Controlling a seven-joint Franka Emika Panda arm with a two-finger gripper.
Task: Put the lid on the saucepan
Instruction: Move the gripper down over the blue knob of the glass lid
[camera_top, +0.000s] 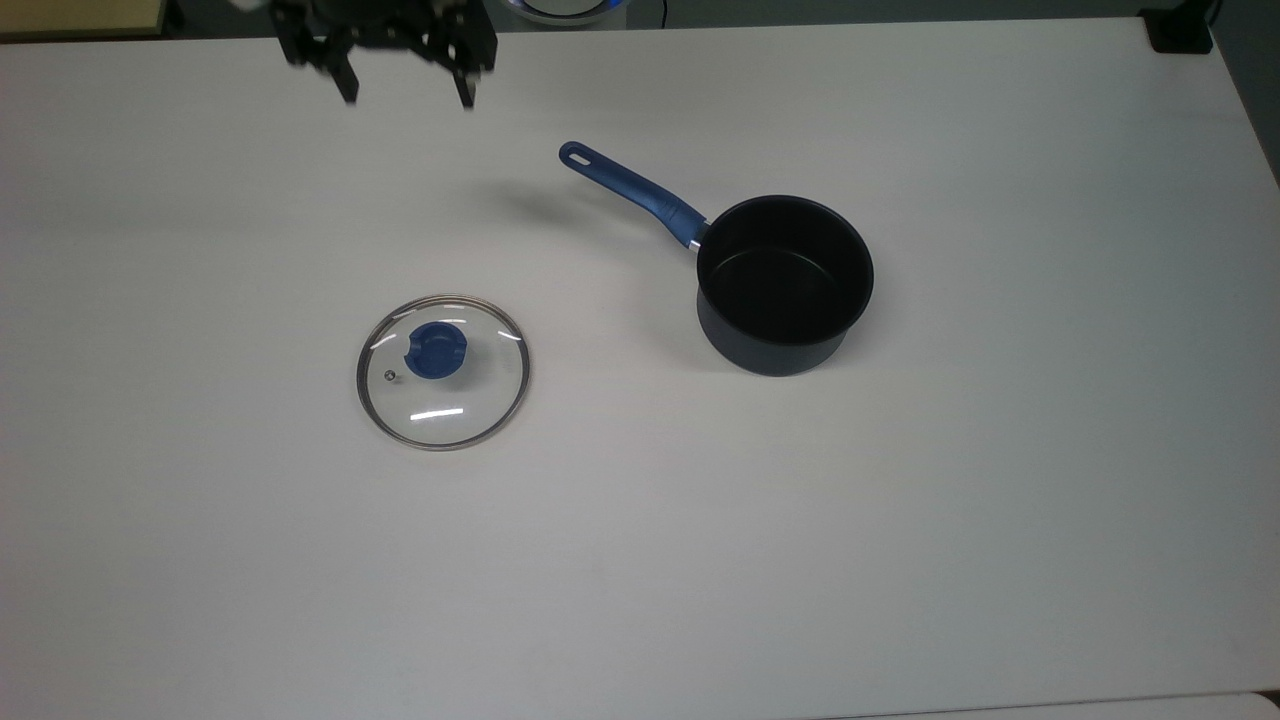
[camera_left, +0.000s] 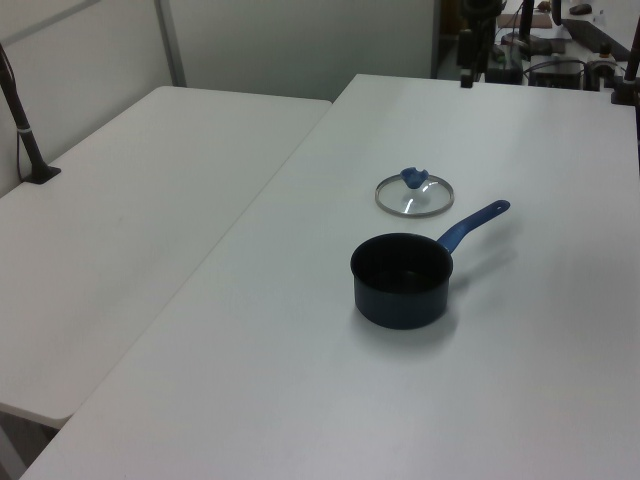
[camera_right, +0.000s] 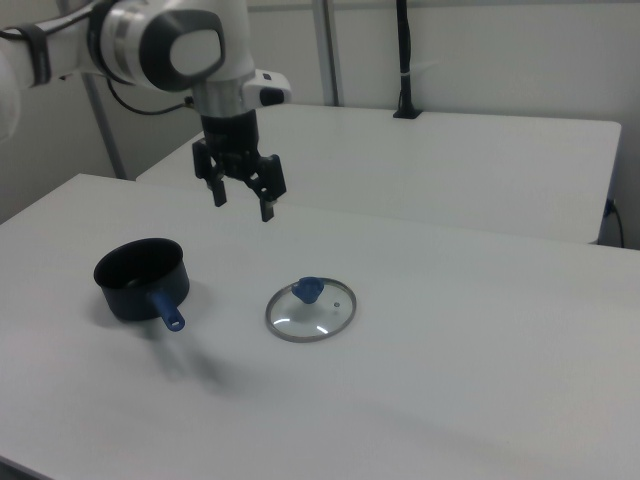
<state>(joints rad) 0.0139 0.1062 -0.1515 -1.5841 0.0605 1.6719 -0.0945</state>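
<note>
A broad white rectangular table (camera_top: 900, 560) carries everything, and in the left view a second white table (camera_left: 120, 230) stands alongside it on the left view's left. Above the main table hangs the white robot arm (camera_right: 160, 45), its black two-finger gripper (camera_right: 243, 205) pointing downward in the air with its fingers spread wide and nothing between them. In the top view the gripper (camera_top: 405, 95) sits near the upper edge, well apart from both pieces of cookware.

The small deep round saucepan (camera_top: 785, 285), dark navy outside and black inside, stands upright and uncovered on the table; its long blue handle (camera_top: 630, 190) with a loop hole at the end points toward the top view's upper left. In the right view the saucepan (camera_right: 140, 278) is at the right view's left.

The round clear glass lid (camera_top: 443, 372) with a thin metal rim lies flat on the table, knob side up, well apart from the saucepan toward the top view's left. Its blue central knob (camera_top: 436, 350) sits above a small metal steam vent (camera_top: 389, 375). In the right view the lid (camera_right: 311, 311) rests below and to the right view's right of the gripper.
</note>
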